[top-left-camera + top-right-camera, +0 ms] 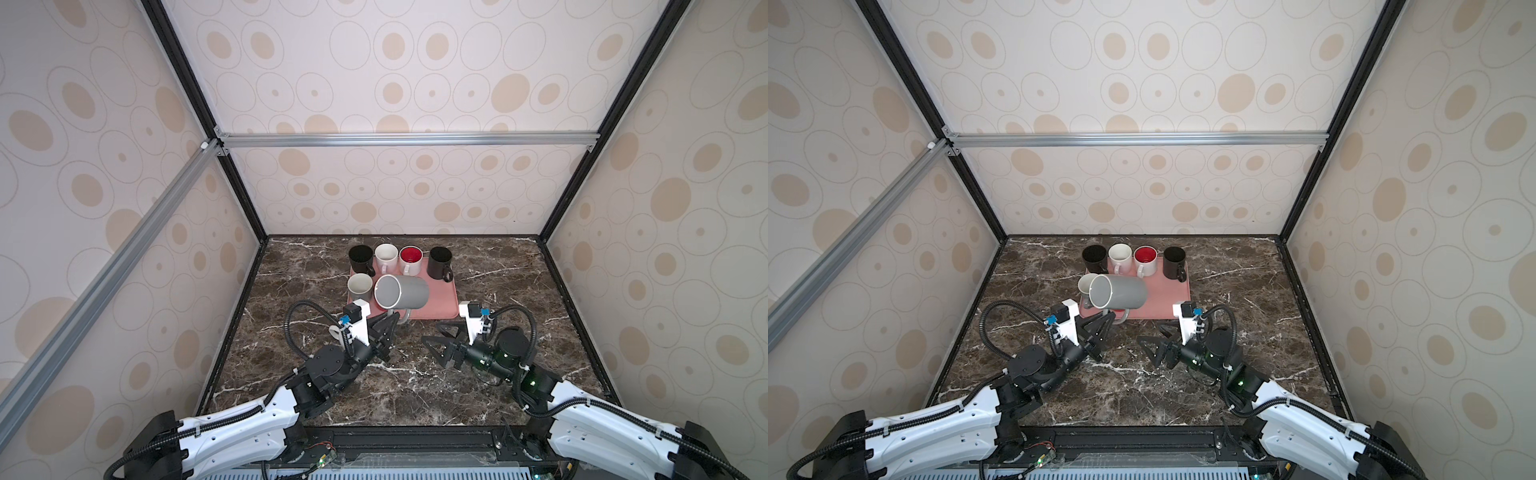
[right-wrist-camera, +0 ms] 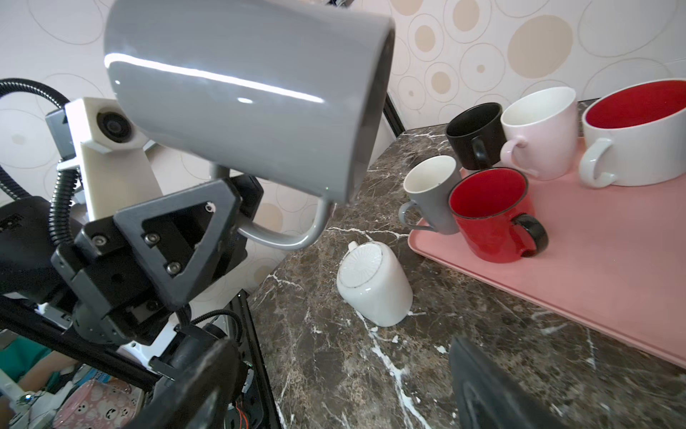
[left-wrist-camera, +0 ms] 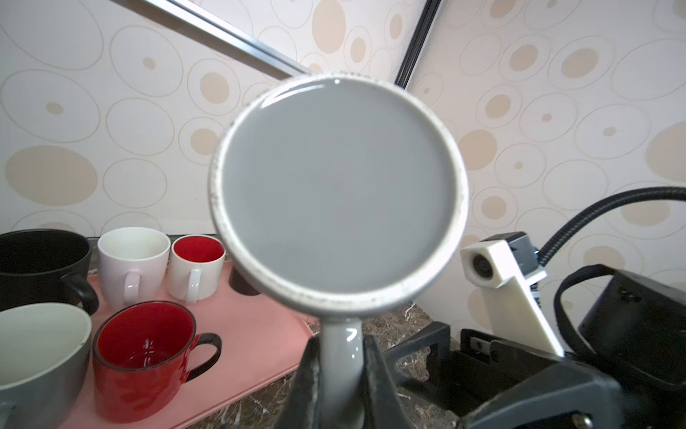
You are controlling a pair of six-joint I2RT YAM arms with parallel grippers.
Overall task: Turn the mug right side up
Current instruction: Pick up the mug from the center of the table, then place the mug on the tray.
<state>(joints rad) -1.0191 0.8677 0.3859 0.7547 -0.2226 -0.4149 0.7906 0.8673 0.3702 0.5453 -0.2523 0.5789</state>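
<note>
In both top views the grey mug (image 1: 402, 296) hangs on its side in the air by the pink tray (image 1: 440, 301), mouth rightward: mid-turn, I judge. The left gripper (image 1: 394, 322) pinches its handle; the right gripper (image 1: 436, 338) stands spread over the marble tabletop (image 1: 374, 395). The left wrist view shows the flat glazed base, ringed by a rough speckled foot. The right wrist view shows the glossy cylindrical wall; next, the right gripper must take the mug from the left.

Just below centre, you see the grey mug (image 1: 403, 296) on its side above the lower edge of the pink tray (image 1: 442, 301), handle pinched in the left claw (image 1: 394, 322); the right claw (image 1: 431, 333) gapes over the surface (image 1: 374, 395).
</note>
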